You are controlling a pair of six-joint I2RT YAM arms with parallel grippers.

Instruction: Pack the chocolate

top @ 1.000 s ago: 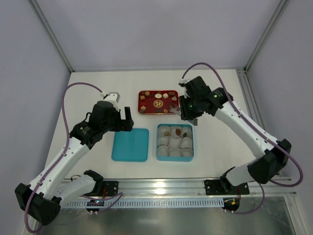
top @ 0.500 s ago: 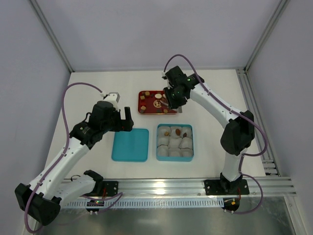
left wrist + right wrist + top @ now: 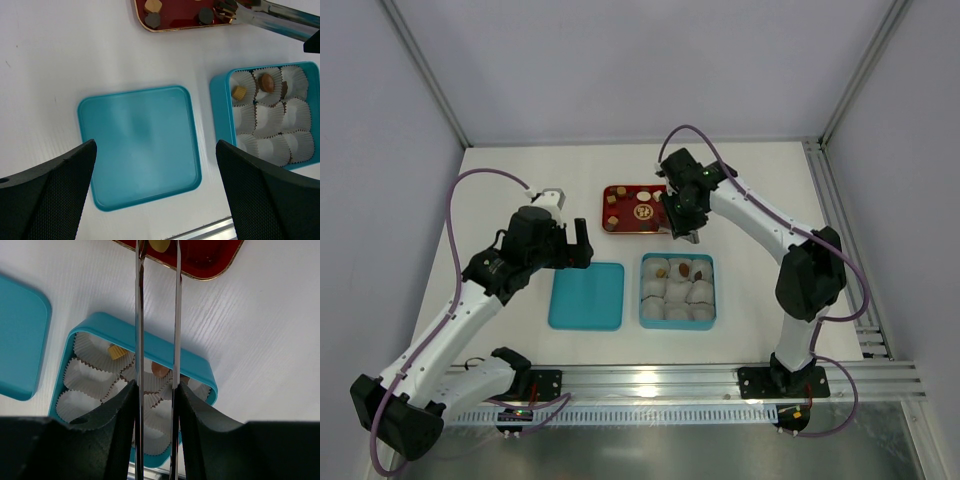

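The chocolate (image 3: 152,6) sits in two places. Several loose pieces lie on the red tray (image 3: 620,208). Three more fill the row of white paper cups (image 3: 270,119) along the 12 o'clock side of the blue box (image 3: 645,292); the other six cups are unfilled. The tray lies at 12 o'clock from the box, and the box's lid (image 3: 135,115) lies flat on the table (image 3: 520,180) at 9 o'clock from it.

I judge the step in hand to be the pick-up of a fourth piece. The right gripper (image 3: 227,11) reaches over the tray's 3 o'clock end, its long metal blades a narrow gap apart. A tan piece (image 3: 159,245) lies between them with red showing on either side, so I take it that nothing is pinched yet. The next move calls for closing gently on that small piece, lifting it clear of the tray rim, and carrying it toward 6 o'clock to an unfilled cup.

The left gripper (image 3: 578,243) hovers over the lid, fingers wide apart and holding nothing.

Only the right wrist view shows the gap between the blades and the piece inside it. The left wrist view shows most of the box contents, plus dark pieces at the tray's near edge. In the top view the right arm hides the tray's 3 o'clock end.
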